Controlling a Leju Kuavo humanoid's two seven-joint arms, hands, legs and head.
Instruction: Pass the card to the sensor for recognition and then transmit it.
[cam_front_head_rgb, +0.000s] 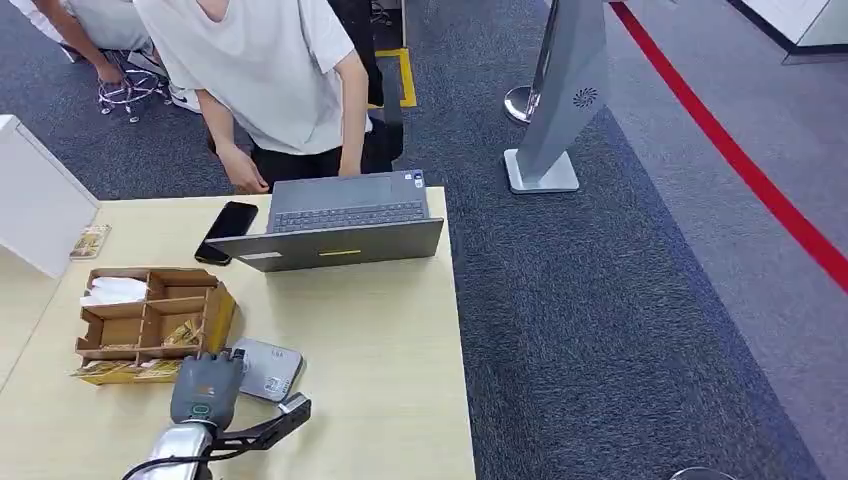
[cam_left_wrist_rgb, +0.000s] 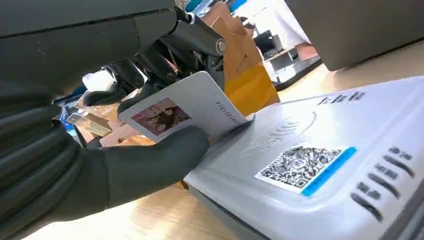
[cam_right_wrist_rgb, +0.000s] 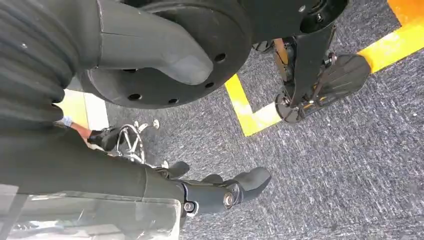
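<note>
My left hand (cam_front_head_rgb: 205, 390) is over the near left part of the wooden table (cam_front_head_rgb: 380, 350), right beside the grey card sensor (cam_front_head_rgb: 268, 368). In the left wrist view the hand (cam_left_wrist_rgb: 125, 165) pinches a white card (cam_left_wrist_rgb: 187, 107) with a photo on it between thumb and fingers. The card's far edge touches the sensor's top (cam_left_wrist_rgb: 310, 165), close to its contactless mark and a QR sticker. My right hand (cam_right_wrist_rgb: 220, 192) hangs above grey carpet, its fingers loosely apart and holding nothing.
A cardboard organiser (cam_front_head_rgb: 150, 320) stands just left of the sensor. Further back are an open laptop (cam_front_head_rgb: 340, 225) and a black phone (cam_front_head_rgb: 227, 230), with a person (cam_front_head_rgb: 270, 80) leaning over the table's far edge. A white box (cam_front_head_rgb: 35, 200) is at the left. A grey stand (cam_front_head_rgb: 560, 100) rises from the carpet.
</note>
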